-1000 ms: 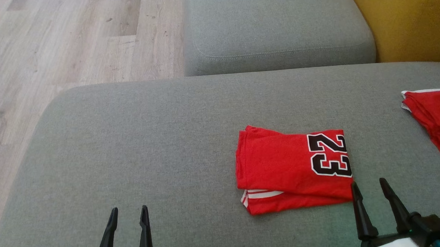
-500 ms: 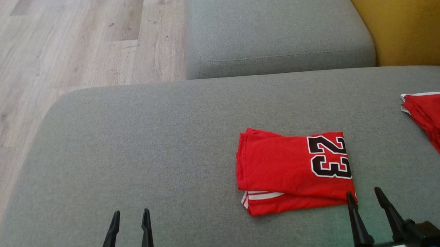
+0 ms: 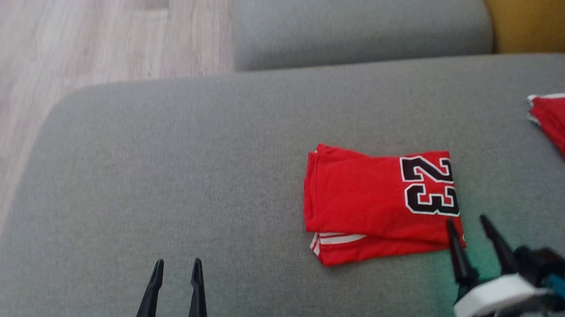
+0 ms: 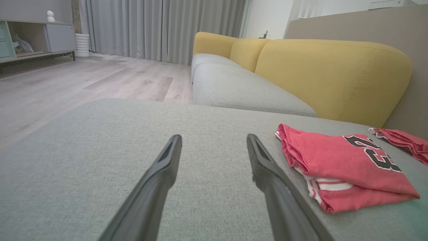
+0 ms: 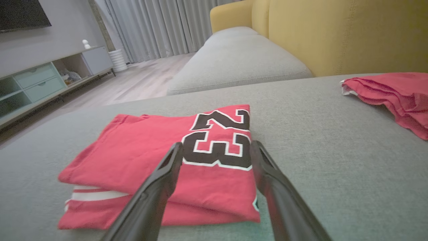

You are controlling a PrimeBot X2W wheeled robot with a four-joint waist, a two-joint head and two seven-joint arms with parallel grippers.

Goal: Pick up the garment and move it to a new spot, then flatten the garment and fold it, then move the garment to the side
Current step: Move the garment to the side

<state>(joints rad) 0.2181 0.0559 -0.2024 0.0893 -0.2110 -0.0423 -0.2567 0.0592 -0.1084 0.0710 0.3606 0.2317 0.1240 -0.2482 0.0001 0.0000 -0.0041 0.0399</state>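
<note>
Here, the folded red jersey (image 3: 375,197) with a black "23" lies flat on the wide grey sofa seat (image 3: 168,158), right of the seat's middle — white-striped trim peeks out along its near edge. The right gripper (image 3: 466,220) sits at the jersey's near right corner, its two dark fingers (image 5: 157,187) spread apart and grasping nothing; from the right wrist view they frame the "23", and whether the tips touch the cloth cannot be told. The left gripper (image 3: 178,261) hangs over bare grey fabric well to the left of the jersey, fingers likewise released and empty. A second red garment (image 3: 560,127) lies apart at the seat's far right edge. Beyond are another grey cushion (image 3: 353,27), a yellow backrest (image 4: 334,77) and a pale wood floor (image 3: 67,44).
</note>
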